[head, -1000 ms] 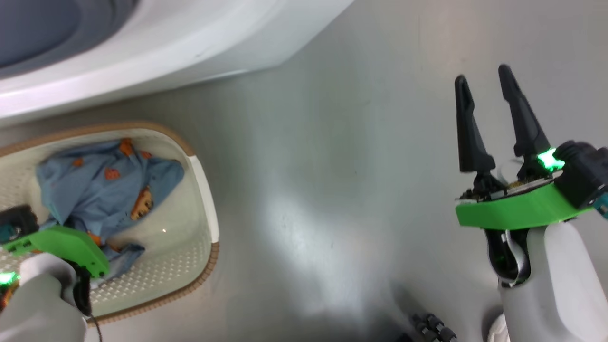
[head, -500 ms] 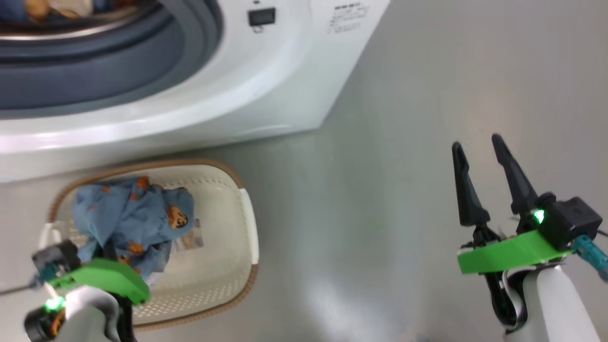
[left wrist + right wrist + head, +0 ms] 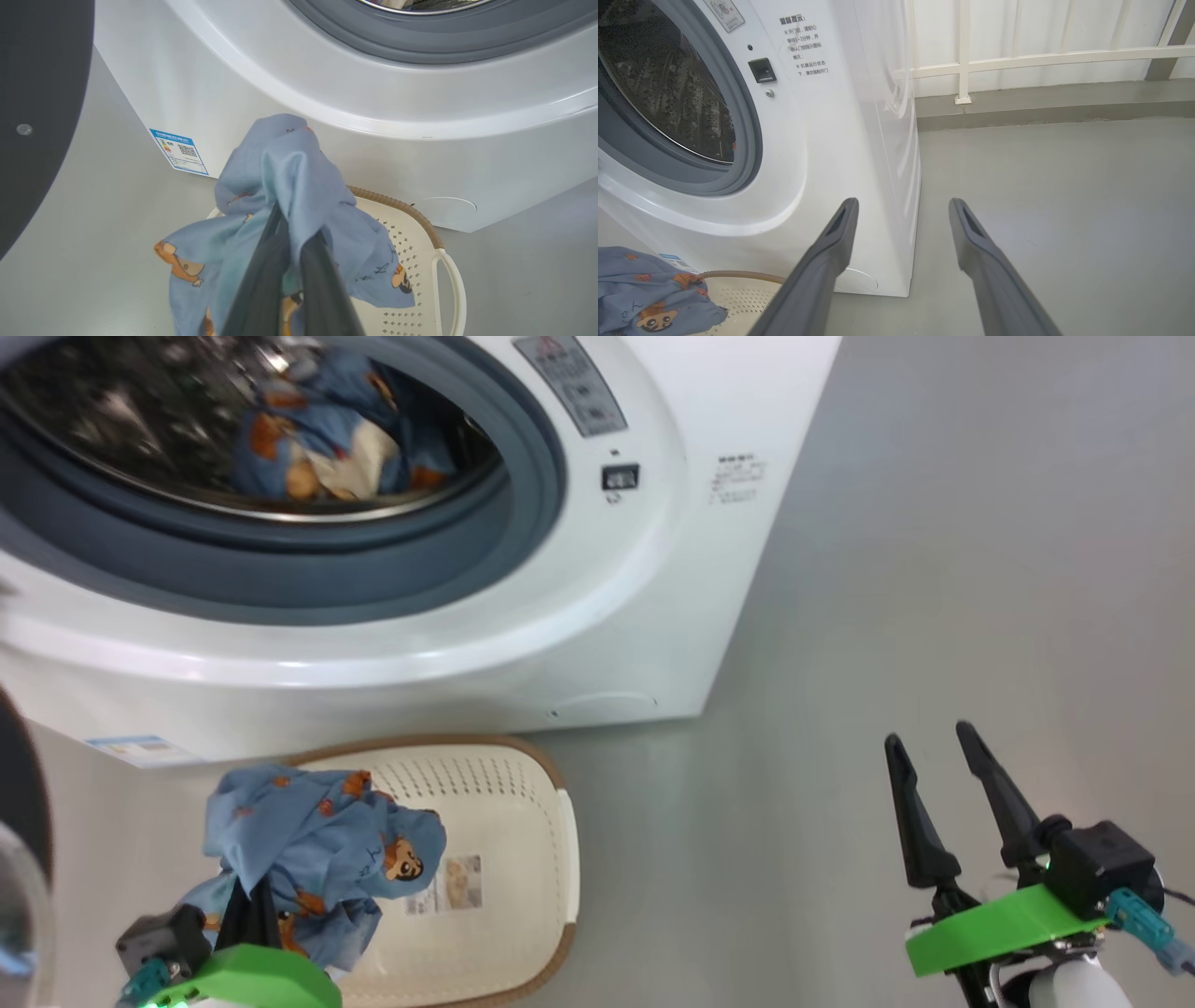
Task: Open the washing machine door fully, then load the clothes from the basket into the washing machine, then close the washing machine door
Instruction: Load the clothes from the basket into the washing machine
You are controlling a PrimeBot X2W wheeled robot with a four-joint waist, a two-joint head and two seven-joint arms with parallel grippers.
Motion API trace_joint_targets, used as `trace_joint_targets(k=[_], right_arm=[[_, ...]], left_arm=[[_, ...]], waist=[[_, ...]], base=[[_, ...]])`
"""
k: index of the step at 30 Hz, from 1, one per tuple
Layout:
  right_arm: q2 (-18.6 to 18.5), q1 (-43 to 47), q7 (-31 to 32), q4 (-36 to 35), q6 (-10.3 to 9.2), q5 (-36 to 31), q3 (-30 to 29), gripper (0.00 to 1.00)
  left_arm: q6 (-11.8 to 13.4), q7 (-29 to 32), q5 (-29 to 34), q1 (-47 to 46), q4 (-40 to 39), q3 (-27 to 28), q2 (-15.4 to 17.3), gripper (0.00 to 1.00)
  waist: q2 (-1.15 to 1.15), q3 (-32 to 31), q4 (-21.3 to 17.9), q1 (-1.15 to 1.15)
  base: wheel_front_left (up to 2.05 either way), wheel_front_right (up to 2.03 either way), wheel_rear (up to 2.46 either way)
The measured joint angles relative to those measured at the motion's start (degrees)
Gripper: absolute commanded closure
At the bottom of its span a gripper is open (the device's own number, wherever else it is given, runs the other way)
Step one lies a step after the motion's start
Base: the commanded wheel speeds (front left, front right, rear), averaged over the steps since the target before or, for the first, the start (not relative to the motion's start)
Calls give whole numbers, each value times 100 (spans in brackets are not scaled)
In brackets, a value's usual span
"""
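Lift just finished: clothes (image 3: 317,831) now above basket (image 3: 566,859), clamped in left gripper (image 3: 250,905); right gripper (image 3: 926,739) spread, empty. Ready for washing machine (image 3: 653,616) at 12 o'clock.

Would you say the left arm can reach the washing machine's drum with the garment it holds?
Probably yes: the door stands swung aside, the drum mouth gapes above the basket, and nothing sits between it and the left gripper, shut on the garment.

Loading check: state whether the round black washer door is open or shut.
Open. The glossy round black door stands swung aside, and the steel drum lies exposed with blue clothes inside.
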Motion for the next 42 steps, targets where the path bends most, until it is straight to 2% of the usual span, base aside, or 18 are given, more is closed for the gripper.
trace_joint_targets(k=[7, 16, 29, 42], right_arm=[[-19, 315, 0, 53, 0, 36, 10, 0], [-18, 815, 0, 140, 0, 75, 11, 0], [-15, 1007, 0, 199, 0, 101, 29, 0], [-19, 1057, 0, 198, 0, 126, 42, 0]], left_arm=[[2, -1, 185, 594, -893, -8, -90, 100], [182, -1, 437, 1252, -1615, -116, -91, 100], [304, -1, 476, 1620, -1912, -194, -87, 100], [313, -1, 522, 1818, -2052, -193, -86, 100]], waist=[[0, -580, 235, 0], [0, -1237, 509, 0], [0, -1795, 754, 0], [0, -1978, 733, 0]], base=[[0, 0, 0], [0, 0, 0], [0, 0, 0], [0, 0, 0]])
